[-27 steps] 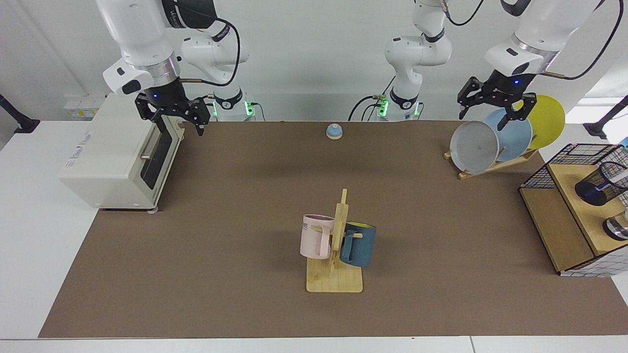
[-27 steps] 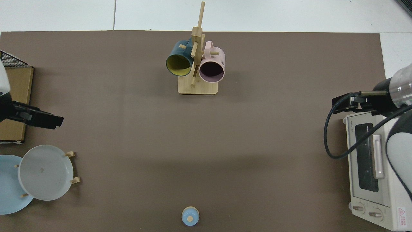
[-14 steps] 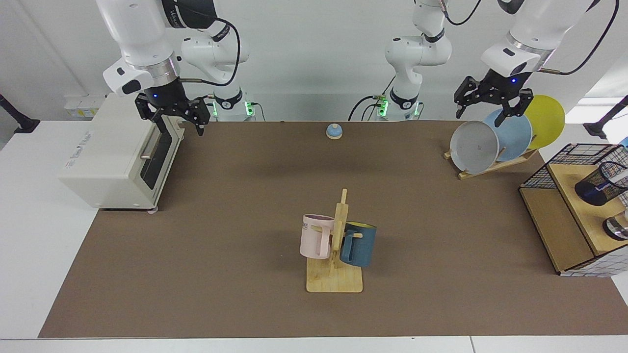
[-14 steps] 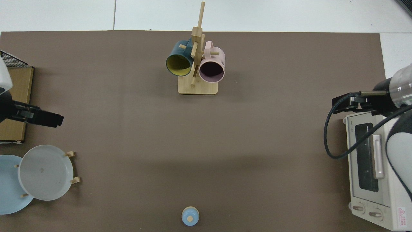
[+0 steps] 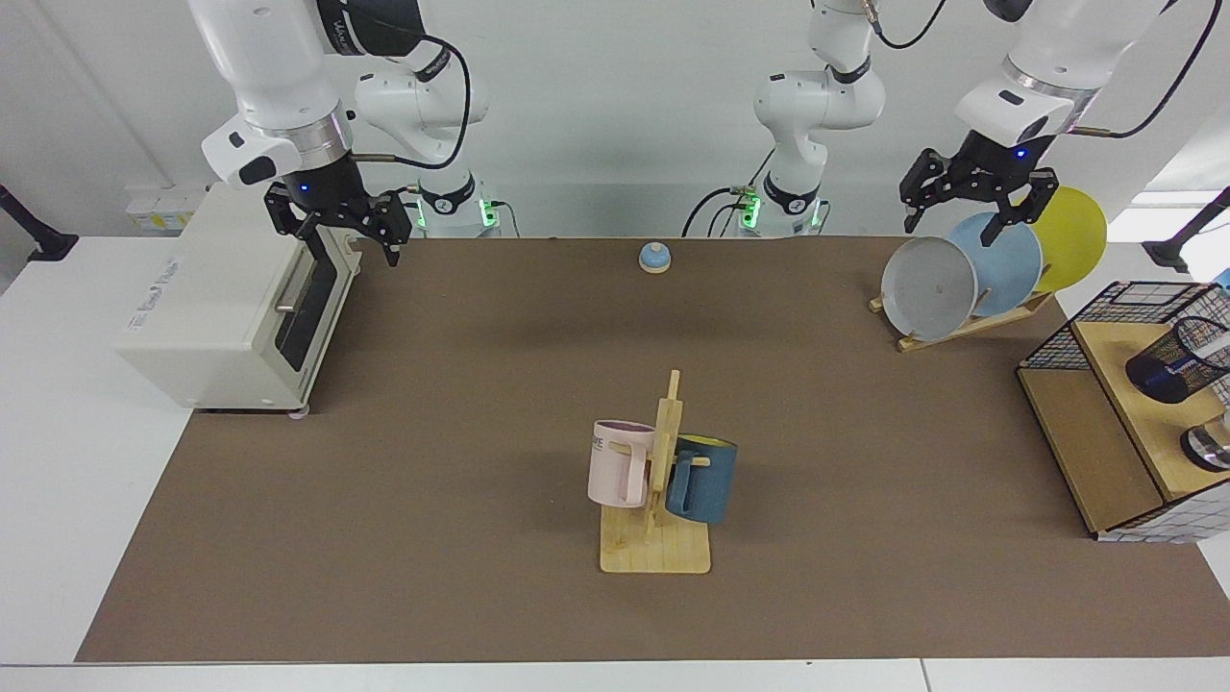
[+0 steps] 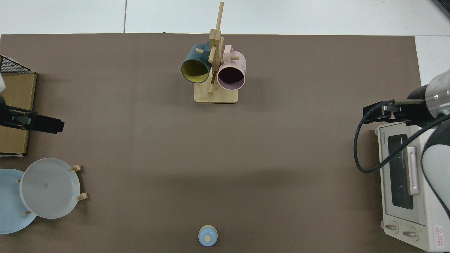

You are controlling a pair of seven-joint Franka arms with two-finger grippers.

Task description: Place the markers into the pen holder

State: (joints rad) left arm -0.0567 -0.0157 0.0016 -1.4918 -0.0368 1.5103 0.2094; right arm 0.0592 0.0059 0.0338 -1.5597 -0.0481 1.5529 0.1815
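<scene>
While left gripper (image 5: 973,197) hangs with fingers apart above plates (image 5: 990,264) | advice: approach pen holder (image 5: 1180,358) squarely | right gripper (image 5: 338,223) waits, fingers apart.

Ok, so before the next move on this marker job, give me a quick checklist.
1. Left gripper open and empty: ok.
2. Left gripper apart from the plates below it: ok.
3. Right gripper open, hovering by the toaster oven, out of the way: ok.
4. Pen holder on the shelf box: ok.
5. Marker located: cannot tell; only a white sliver shows inside the pen holder.
</scene>
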